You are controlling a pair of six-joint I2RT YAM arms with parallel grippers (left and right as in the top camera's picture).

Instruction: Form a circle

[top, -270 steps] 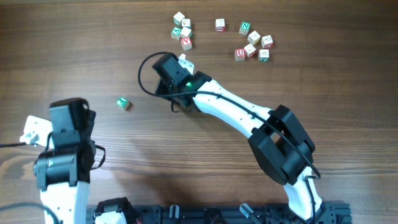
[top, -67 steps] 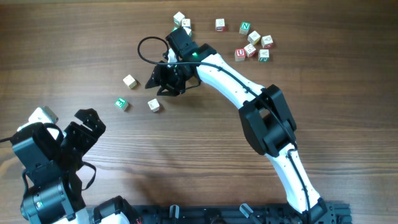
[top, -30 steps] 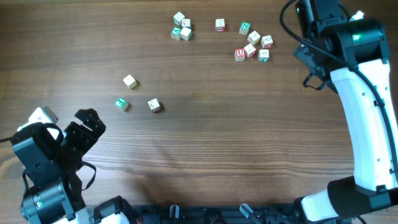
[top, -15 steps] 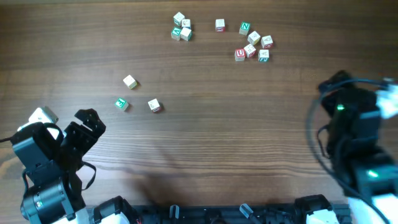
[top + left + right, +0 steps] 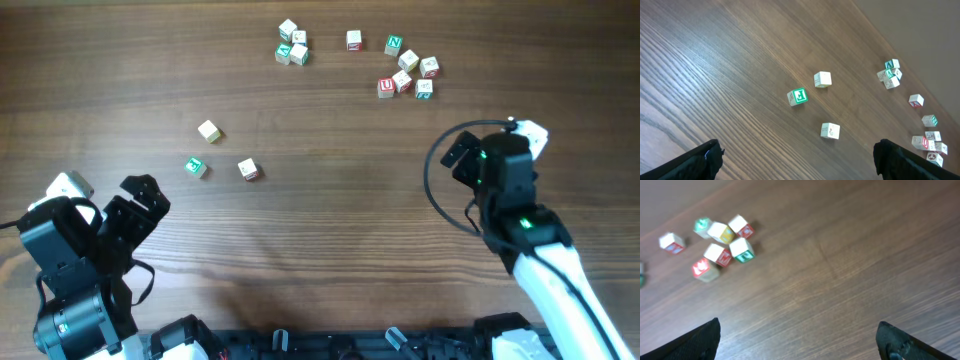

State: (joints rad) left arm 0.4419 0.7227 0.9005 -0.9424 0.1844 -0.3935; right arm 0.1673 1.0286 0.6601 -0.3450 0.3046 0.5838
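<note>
The circle stands as three small pale letter cubes set apart in a triangle left of the table's middle: a plain one (image 5: 208,130), a green-printed one (image 5: 195,166) and a third (image 5: 248,169). The left wrist view shows them as the plain cube (image 5: 822,79), the green cube (image 5: 798,96) and the third cube (image 5: 830,130). My left gripper (image 5: 140,200) (image 5: 797,157) hangs open at the near left, short of them. At the right my right gripper (image 5: 468,155) (image 5: 797,332) is open over bare wood, holding nothing.
A small heap of cubes (image 5: 292,43) lies at the far middle. A looser group with red and green prints (image 5: 405,72) (image 5: 722,242) lies at the far right, ahead of my right gripper. A lone cube (image 5: 353,39) sits between the two groups.
My right arm has swung back from the middle of the table to the near right. Two cubes have joined the green one, and my left arm has turned.
</note>
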